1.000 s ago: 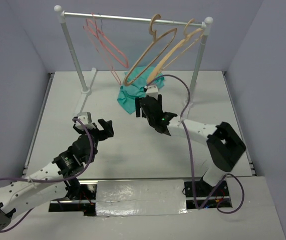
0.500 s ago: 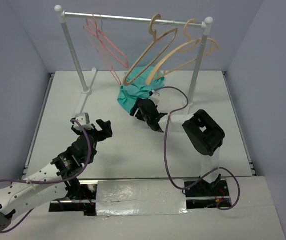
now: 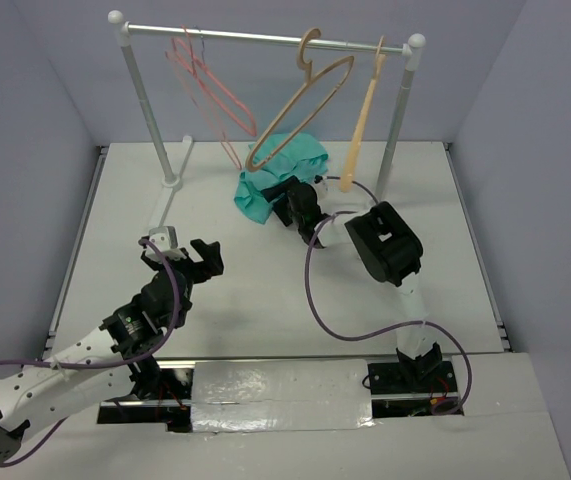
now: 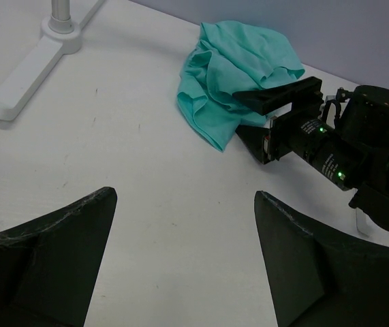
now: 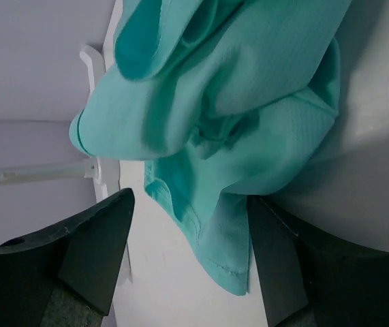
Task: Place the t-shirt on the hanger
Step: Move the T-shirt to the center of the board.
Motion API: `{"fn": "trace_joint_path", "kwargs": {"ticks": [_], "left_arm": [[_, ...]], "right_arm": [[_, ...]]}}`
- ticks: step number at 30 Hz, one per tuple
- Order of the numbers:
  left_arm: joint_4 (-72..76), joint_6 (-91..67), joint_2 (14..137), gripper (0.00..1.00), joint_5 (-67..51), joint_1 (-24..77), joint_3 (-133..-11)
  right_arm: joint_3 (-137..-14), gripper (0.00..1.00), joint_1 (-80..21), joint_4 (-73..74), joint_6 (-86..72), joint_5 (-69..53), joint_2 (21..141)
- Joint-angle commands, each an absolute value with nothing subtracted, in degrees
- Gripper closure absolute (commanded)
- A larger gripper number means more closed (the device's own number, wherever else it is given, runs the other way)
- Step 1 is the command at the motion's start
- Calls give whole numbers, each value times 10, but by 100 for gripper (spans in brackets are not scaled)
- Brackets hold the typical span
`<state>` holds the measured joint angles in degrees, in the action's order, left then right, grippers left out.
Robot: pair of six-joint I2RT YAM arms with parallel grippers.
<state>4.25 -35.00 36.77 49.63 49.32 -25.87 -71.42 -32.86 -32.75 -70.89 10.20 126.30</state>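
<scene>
Under the rail [image 3: 255,37] the t-shirt [image 3: 261,196] lies crumpled on the surface [image 3: 265,290], right fingers [image 5: 92,252] spread around its edge, left fingers [image 4: 51,252] released well apart; picking up, I'd judge, wanting a pinch next.

Crumpled t-shirt [image 4: 238,68] — right pincer [image 4: 239,117] spread at edge.

Plain teal-green t-shirt [image 3: 257,195], not a mark or print on it, against a white worktop [image 3: 235,270]. Silver rail [image 3: 265,38] on white posts carries the pale cream hanger [image 3: 363,120], a darker tan hanger [image 3: 300,105] and thin pink hangers [image 3: 215,90]. The arms [image 3: 385,250] show black and white, trailing purple cables [image 3: 308,280].
</scene>
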Motion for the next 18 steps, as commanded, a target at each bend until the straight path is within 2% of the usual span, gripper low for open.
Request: {"fn": "trace_joint_path", "kwargs": {"ticks": [1,3,5,7,9,14,18], "left_arm": [[62,-362,359,6,496,497,-258],[61,-363,359,6,494,496,-257],[58,-364,358,6,496,497,-258],[57,-364,354,6,498,496,-258],[57,-364,352,6,497,497,-258],[60,-364,352,5,498,497,-256],[59,-359,355,5,502,497,-257]], "right_arm": [[-764,26,-326,-303,-744,96,1286],[-791,28,-323,-278,-746,88,1302],[-834,38,-323,-223,-751,76,1318],[-827,58,-323,-235,-751,73,1317],[-807,100,-323,-245,-768,74,1306],[-694,100,-323,-315,-751,40,1244],[-495,100,-326,-408,-730,-14,1161]]}}
